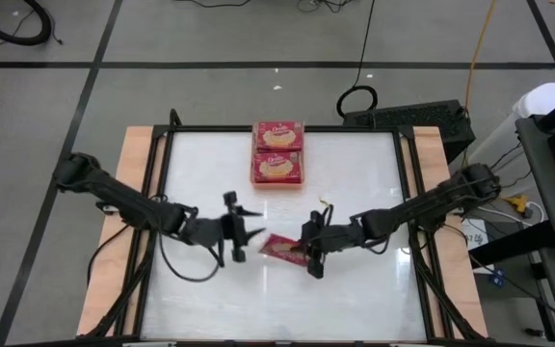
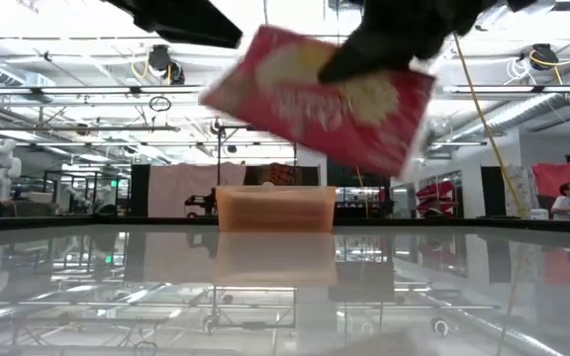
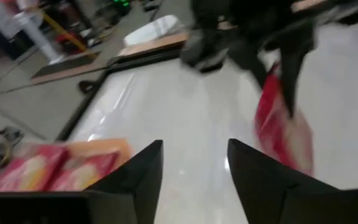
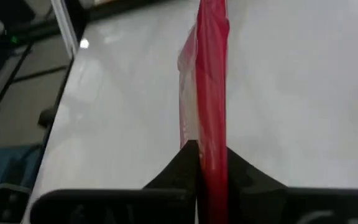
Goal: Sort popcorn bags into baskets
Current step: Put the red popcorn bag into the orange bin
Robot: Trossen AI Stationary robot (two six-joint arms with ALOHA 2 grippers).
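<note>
While pinched edge-on between the right gripper (image 4: pixel 211 163) fingers, popcorn bag (image 1: pixel 282 248) hangs above mid-table, clear of the glass in the low view. Left gripper (image 1: pixel 249 228) just beside it, fingers spread, holding nothing. Orange tray (image 1: pixel 278 153) at the far edge, carrying two packets (image 1: pixel 277 167); lettering too blurred to read.

A tray (image 1: pixel 278 154) is set at the table's (image 1: pixel 355 299) far edge, at mid-width, with two popcorn packets (image 1: pixel 277 169) laid in it, one behind the other. Nearer the front, a third popcorn bag (image 1: pixel 282 249) is held off the tabletop between the two grippers, the left gripper (image 1: pixel 255 233) just to its left and the right gripper (image 1: pixel 310 255) at its right end.
</note>
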